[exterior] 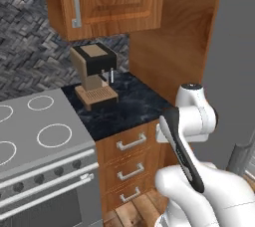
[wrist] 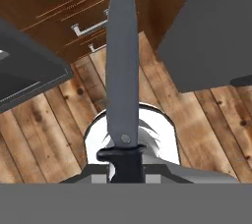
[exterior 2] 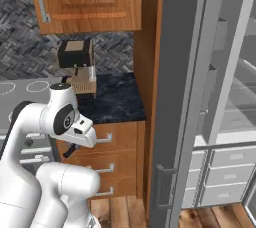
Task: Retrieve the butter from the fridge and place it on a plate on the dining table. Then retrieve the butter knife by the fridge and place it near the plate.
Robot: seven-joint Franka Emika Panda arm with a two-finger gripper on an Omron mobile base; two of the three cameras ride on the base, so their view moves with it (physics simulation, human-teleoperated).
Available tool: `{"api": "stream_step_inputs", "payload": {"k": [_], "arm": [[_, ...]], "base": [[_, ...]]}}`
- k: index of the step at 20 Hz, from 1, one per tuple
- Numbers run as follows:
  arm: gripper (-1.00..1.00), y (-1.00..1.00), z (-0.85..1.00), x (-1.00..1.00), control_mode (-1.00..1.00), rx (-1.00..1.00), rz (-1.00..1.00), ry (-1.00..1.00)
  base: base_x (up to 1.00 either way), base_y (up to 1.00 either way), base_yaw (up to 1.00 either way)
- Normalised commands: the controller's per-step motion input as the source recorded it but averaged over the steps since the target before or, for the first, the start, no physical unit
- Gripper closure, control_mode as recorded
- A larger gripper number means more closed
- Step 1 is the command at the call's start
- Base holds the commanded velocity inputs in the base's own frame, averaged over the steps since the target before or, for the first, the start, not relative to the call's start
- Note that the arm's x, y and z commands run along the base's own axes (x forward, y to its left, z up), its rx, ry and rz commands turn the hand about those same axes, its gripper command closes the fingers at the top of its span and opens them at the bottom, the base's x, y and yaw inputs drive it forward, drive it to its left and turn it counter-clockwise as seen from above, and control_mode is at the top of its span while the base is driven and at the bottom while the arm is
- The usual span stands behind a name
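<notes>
My gripper [wrist: 127, 169] is shut on the butter knife [wrist: 121, 61]. Its dark handle sits between the jaws, and the long grey blade points away from the hand over the wooden floor. The fridge [exterior 2: 180, 97] stands to the right with its grey door swung open. White shelves and drawers [exterior 2: 225, 172] show inside it. In the left base view the fridge's grey side [exterior: 234, 56] rises behind my folded arm. The butter, the plate and the dining table are out of view.
A coffee machine [exterior: 94, 74] stands on the black counter [exterior: 129, 106] left of the fridge, over wooden drawers [exterior: 132, 144]. A grey stove [exterior: 40, 136] is further left. A wooden wall cabinet [exterior 2: 90, 2] hangs above. The plank floor [wrist: 49, 120] lies below the hand.
</notes>
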Motion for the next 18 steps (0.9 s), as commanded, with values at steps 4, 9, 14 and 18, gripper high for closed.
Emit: {"api": "stream_step_inputs", "payload": {"k": [4, 9, 14, 18], "arm": [[1.0, 0.0, 0.0, 0.0, 1.0, 0.0, 0.0, 0.0], [1.0, 0.0, 0.0, 0.0, 1.0, 0.0, 0.0, 0.0], [1.0, 0.0, 0.0, 0.0, 1.0, 0.0, 0.0, 0.0], [1.0, 0.0, 0.0, 0.0, 1.0, 0.0, 0.0, 0.0]], "base": [[-0.93, 0.69, -0.1], [-0.88, 0.73, -0.31], [-0.86, 0.77, -0.62], [-0.87, 0.52, -0.79]]}}
